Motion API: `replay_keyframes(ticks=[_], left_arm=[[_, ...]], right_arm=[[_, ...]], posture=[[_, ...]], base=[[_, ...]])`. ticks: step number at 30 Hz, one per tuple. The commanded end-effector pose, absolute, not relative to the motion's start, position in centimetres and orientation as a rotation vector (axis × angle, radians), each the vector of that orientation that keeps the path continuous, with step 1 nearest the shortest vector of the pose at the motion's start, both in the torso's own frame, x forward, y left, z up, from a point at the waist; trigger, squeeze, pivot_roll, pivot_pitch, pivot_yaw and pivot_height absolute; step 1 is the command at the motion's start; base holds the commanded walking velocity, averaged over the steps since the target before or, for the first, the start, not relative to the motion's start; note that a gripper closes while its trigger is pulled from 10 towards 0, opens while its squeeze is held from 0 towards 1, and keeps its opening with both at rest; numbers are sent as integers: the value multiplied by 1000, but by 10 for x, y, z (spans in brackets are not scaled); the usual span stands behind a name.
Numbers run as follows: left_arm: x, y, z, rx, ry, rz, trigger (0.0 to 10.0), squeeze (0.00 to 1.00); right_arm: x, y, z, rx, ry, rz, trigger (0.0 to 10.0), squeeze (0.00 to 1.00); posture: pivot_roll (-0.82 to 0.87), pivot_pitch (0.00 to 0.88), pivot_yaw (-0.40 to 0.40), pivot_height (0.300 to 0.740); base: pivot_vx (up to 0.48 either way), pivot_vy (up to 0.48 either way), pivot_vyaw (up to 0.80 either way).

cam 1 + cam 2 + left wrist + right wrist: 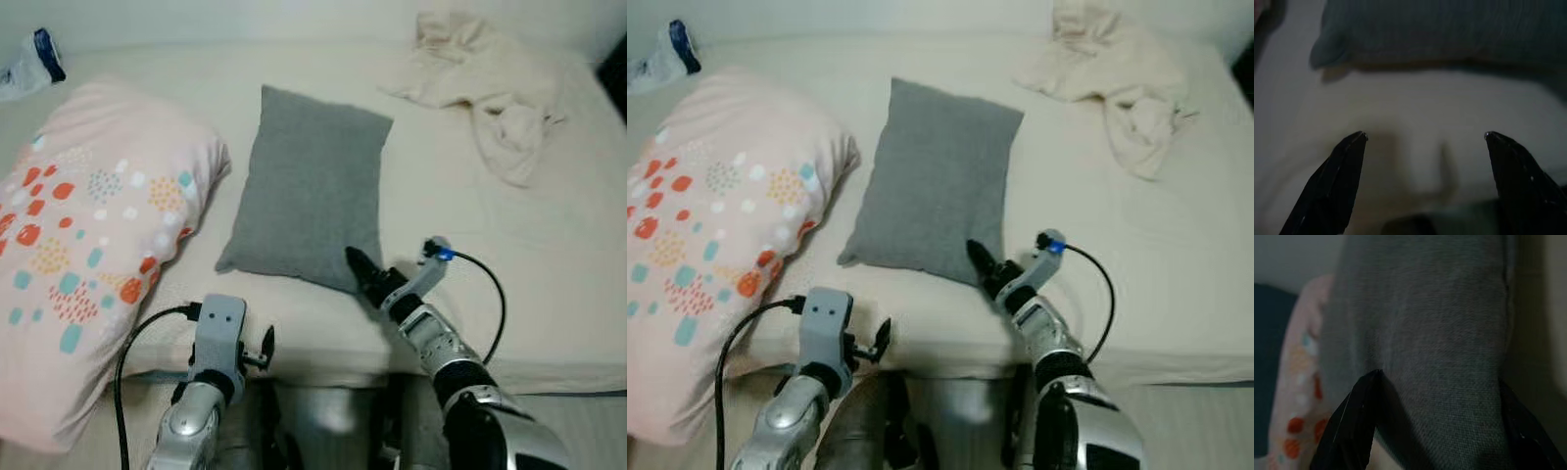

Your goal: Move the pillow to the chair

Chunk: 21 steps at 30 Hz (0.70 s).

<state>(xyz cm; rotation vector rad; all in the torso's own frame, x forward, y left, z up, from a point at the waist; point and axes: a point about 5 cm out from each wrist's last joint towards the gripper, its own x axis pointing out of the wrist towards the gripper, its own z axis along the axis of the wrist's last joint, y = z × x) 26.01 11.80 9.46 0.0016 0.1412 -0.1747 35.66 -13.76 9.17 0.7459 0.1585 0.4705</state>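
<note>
In the left eye view you have the grey pillow (312,186) lying flat on the bed (549,255), just beside the big spotted pillow (88,225) on its left; a crumpled cream cloth (490,88) sits well apart toward the far right; your right gripper (361,269) is at the grey pillow's near right corner, the black fingertips touching or just over its edge, so the pillow lies straight ahead of that pincer and stretches away from it; your left gripper (266,345) hangs low at the bed's front edge, with the pillow ahead of it and a little to its right.

The right eye view tells you the same; no chair is in sight there.

In the left wrist view the left gripper's fingers (1332,186) stand wide apart over bare mattress; the pillow's near edge lies ahead of them, not yet between them.

In the right wrist view the right pincer is spread wide, one finger (1352,426) on each side of the grey fabric, the corner lying between them; nothing is pinched yet.

Expect the pillow to be light, soft and floppy; it should sag from a corner grip, so take a deep bite of that near corner, or use both pincers on the near edge.
</note>
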Motion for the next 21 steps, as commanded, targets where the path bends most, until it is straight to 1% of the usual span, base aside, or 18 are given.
replay_keyframes(ticks=[1,2,4,6,7,8,11,12,18,21], left_arm=[[261,120,84,-22,170,-156,10000,0],[261,120,84,-22,170,-156,10000,0],[278,120,89,-35,125,-146,10000,0],[282,119,90,-37,117,-144,10000,0],[284,119,90,-36,111,-145,10000,0],[285,119,90,-36,109,-146,10000,0],[284,119,89,-32,105,-152,10000,0],[283,120,88,-30,107,-154,10000,0],[284,124,85,-22,104,-156,10000,0],[288,123,86,-25,94,-154,10000,0]], right_arm=[[351,-132,86,739,189,510,0,0],[351,-132,86,739,189,510,0,0],[354,-131,88,681,192,495,0,0],[354,-133,87,670,200,478,0,0],[355,-135,85,670,212,450,8706,0],[355,-137,84,674,225,423,10000,0],[356,-140,85,704,220,390,9882,0],[357,-143,86,724,205,378,0,0],[358,-148,87,736,189,337,0,0],[359,-147,90,712,188,360,0,0]], posture=[[160,211,15,621],[160,211,15,621],[141,158,9,621],[142,152,12,621],[145,150,15,621],[149,149,18,621],[153,148,25,621],[153,150,26,621],[160,150,29,621],[147,142,24,621]], base=[[0,0,0],[0,0,0],[0,0,0],[0,0,0],[0,0,0],[0,0,0],[0,0,0],[0,0,0],[0,0,0],[0,0,0]])
